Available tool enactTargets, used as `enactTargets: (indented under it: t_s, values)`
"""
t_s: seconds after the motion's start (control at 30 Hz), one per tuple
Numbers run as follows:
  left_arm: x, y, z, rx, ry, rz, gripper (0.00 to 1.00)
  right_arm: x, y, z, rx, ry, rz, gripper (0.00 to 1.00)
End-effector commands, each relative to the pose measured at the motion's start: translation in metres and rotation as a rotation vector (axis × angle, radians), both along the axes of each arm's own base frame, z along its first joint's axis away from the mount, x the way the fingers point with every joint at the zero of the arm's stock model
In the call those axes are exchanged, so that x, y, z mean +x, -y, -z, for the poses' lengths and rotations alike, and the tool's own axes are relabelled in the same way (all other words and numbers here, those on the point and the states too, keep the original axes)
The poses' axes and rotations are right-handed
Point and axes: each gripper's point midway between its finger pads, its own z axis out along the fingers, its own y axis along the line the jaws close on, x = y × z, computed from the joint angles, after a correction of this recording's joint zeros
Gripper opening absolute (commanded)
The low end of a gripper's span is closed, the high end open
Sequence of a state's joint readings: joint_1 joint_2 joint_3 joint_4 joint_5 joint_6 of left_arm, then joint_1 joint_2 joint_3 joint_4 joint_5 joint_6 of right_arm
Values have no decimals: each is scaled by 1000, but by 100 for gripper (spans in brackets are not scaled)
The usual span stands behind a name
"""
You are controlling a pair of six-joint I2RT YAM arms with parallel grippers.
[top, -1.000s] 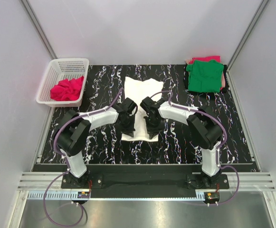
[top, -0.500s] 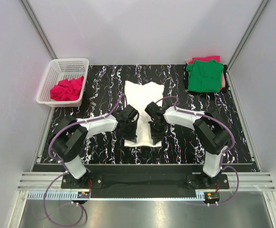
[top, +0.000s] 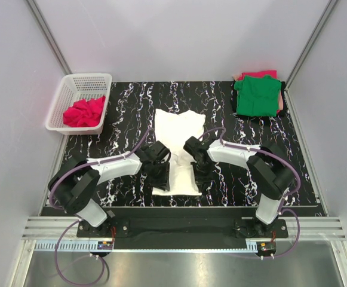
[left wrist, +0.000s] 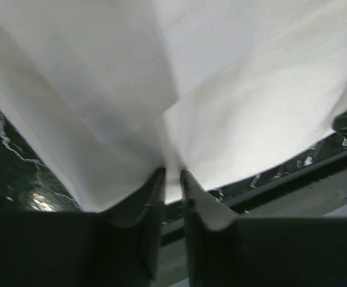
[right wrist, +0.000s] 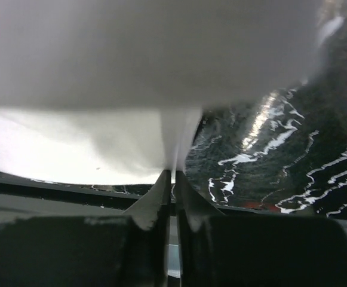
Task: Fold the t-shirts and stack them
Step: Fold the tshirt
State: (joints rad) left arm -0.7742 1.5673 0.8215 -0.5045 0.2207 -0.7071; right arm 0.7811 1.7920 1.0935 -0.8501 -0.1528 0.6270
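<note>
The white t-shirt (top: 179,134) lies lengthwise in the middle of the black marbled table (top: 131,113). My left gripper (top: 160,173) is shut on its near left part, and the cloth shows pinched between the fingers in the left wrist view (left wrist: 172,173). My right gripper (top: 200,173) is shut on its near right part, with a white fold held in the right wrist view (right wrist: 174,173). A green t-shirt (top: 257,95) lies folded on a pinkish-red one (top: 258,74) at the back right. A crumpled pinkish-red shirt (top: 85,112) lies in the near part of the basket.
A white plastic basket (top: 71,89) stands at the back left corner of the table. The table's near edge and a metal rail (top: 179,227) run just on the near side of the grippers. White walls close in the sides and back.
Both grippers have moved toward the near edge, dragging the white shirt's near part with them. The shirt now reaches closer to the arm bases.
</note>
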Motion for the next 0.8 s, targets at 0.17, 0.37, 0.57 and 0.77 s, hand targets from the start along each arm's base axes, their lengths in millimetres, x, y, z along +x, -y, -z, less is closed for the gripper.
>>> enactTargets:
  t_s: [0.17,0.37,0.57,0.77]
  values:
    - [37,-8,-62,8,142,-29,51,68,-13,-95,50,339,-3,22]
    - [89,-28,-83,18,192,-85,50,104,-11,-105,41,353,-3,20]
    - [105,-42,-65,40,145,-108,49,110,-10,-95,43,309,3,20]
    - [103,-43,-58,19,119,-107,49,102,-17,-98,90,278,17,20]
